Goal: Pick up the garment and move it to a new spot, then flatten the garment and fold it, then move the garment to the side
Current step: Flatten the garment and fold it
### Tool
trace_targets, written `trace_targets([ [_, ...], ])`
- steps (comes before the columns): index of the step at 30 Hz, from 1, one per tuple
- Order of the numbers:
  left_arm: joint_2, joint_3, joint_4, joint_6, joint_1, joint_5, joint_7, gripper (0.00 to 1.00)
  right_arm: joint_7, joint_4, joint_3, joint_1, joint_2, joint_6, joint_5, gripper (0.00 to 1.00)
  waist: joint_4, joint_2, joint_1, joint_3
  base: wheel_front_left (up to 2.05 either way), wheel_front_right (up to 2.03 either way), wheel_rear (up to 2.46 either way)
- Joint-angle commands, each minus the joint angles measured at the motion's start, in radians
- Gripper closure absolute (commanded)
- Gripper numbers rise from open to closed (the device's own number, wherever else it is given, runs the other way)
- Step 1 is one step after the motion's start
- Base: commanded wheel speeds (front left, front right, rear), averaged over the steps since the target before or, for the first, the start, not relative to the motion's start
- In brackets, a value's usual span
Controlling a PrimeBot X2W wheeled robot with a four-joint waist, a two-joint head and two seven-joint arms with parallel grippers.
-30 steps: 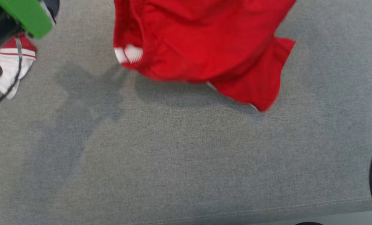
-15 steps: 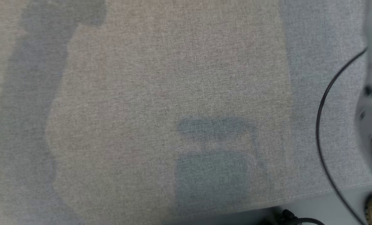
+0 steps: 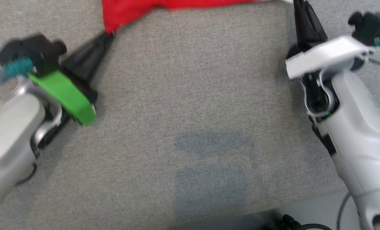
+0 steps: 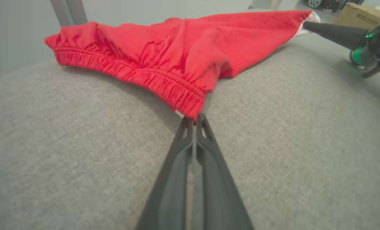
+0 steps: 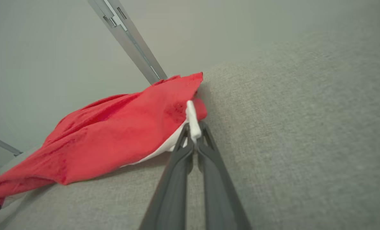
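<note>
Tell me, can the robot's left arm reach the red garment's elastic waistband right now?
Yes, apparently: the left gripper is already shut on a corner of the red garment, at its waistband, with nothing in between.

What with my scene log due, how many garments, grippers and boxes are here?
Garments: 2 (red garment, red-and-white garment)
Grippers: 2 (left gripper, right gripper)
Boxes: 1 (cardboard box)
Total: 5

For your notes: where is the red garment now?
Head view: red garment at the top edge, on the grey cushion, stretched between the left gripper and right gripper.
</note>
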Motion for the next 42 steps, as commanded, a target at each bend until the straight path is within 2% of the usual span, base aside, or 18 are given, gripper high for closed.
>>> trace_targets([
  [1, 0.017, -0.007, -0.027, 0.002, 0.038, -0.019, -0.003, 1.0, -0.002, -0.021, 0.011, 0.042, -0.025, 0.0, 0.021, 1.0, 0.008, 0.0, -0.0001, -0.052, 0.0, 0.0, 0.0],
  [8, 0.103, 0.0, -0.205, 0.002, 0.31, -0.088, -0.003, 1.0, 0.059, -0.198, 0.055, 0.367, -0.211, 0.0, 0.212, 1.0, 0.028, 0.0, -0.0001, -0.206, 0.0, 0.0, 0.0],
  [10, 0.124, -0.004, -0.253, 0.016, 0.397, -0.097, -0.003, 1.0, 0.092, -0.264, 0.06, 0.476, -0.264, -0.001, 0.261, 1.0, 0.032, 0.0, -0.0001, -0.247, 0.0, 0.0, 0.0],
  [14, 0.158, -0.021, -0.384, 0.091, 0.566, -0.14, -0.003, 1.0, 0.141, -0.421, 0.016, 0.699, -0.379, -0.001, 0.353, 1.0, 0.033, 0.0, -0.0001, -0.3, 0.0, 0.0, 0.0],
  [16, 0.162, 0.007, -0.47, 0.135, 0.646, -0.178, -0.003, 1.0, 0.157, -0.514, -0.029, 0.799, -0.427, -0.001, 0.398, 1.0, 0.033, 0.0, -0.0001, -0.306, 0.0, 0.0, 0.0],
  [19, 0.138, 0.105, -0.595, 0.157, 0.762, -0.275, -0.003, 1.0, 0.165, -0.646, -0.109, 0.892, -0.476, -0.001, 0.422, 1.0, 0.038, 0.0, -0.0001, -0.285, 0.0, 0.0, 0.0],
  [21, 0.15, 0.148, -0.638, 0.163, 0.791, -0.291, -0.003, 1.0, 0.18, -0.717, -0.145, 0.898, -0.473, -0.001, 0.429, 1.0, 0.046, 0.0, -0.0001, -0.253, 0.0, 0.0, 0.0],
  [23, 0.145, 0.166, -0.654, 0.163, 0.795, -0.309, -0.003, 1.0, 0.191, -0.734, -0.165, 0.879, -0.465, -0.001, 0.43, 1.0, 0.053, 0.0, -0.0001, -0.233, 0.0, 0.0, 0.0],
  [25, 0.152, 0.186, -0.663, 0.163, 0.774, -0.324, 0.002, 1.0, 0.236, -0.759, -0.168, 0.816, -0.453, -0.001, 0.408, 1.0, 0.068, 0.0, -0.0001, -0.195, 0.0, 0.0, 0.0],
  [27, 0.14, 0.219, -0.667, 0.163, 0.736, -0.364, 0.013, 1.0, 0.297, -0.744, -0.156, 0.714, -0.415, 0.0, 0.398, 1.0, 0.085, 0.0, -0.0001, -0.157, 0.0, 0.0, 0.0],
  [29, 0.124, 0.248, -0.66, 0.16, 0.697, -0.411, 0.032, 1.0, 0.367, -0.691, -0.141, 0.598, -0.389, -0.001, 0.354, 1.0, 0.108, 0.0, -0.0001, -0.123, 0.0, 0.0, 0.0],
  [32, 0.1, 0.28, -0.612, 0.162, 0.617, -0.455, 0.082, 1.0, 0.467, -0.579, -0.117, 0.412, -0.316, 0.0, 0.292, 1.0, 0.152, 0.0, -0.0001, -0.088, 0.0, 0.0, 0.0],
  [36, 0.018, 0.308, -0.498, 0.161, 0.498, -0.518, 0.142, 1.0, 0.562, -0.414, -0.111, 0.208, -0.245, 0.0, 0.188, 1.0, 0.224, 0.0, -0.0001, -0.063, 0.0, 0.0, 0.0],
  [41, -0.089, 0.289, -0.357, 0.15, 0.36, -0.524, 0.216, 1.0, 0.627, -0.256, -0.119, 0.027, -0.209, 0.0, 0.07, 1.0, 0.303, 0.0, -0.0001, -0.062, 0.0, 0.0, 0.0],
  [42, -0.128, 0.283, -0.308, 0.147, 0.31, -0.522, 0.237, 1.0, 0.633, -0.201, -0.136, -0.023, -0.203, 0.0, 0.034, 1.0, 0.329, 0.0, -0.0001, -0.065, 0.0, 0.0, 0.0],
])
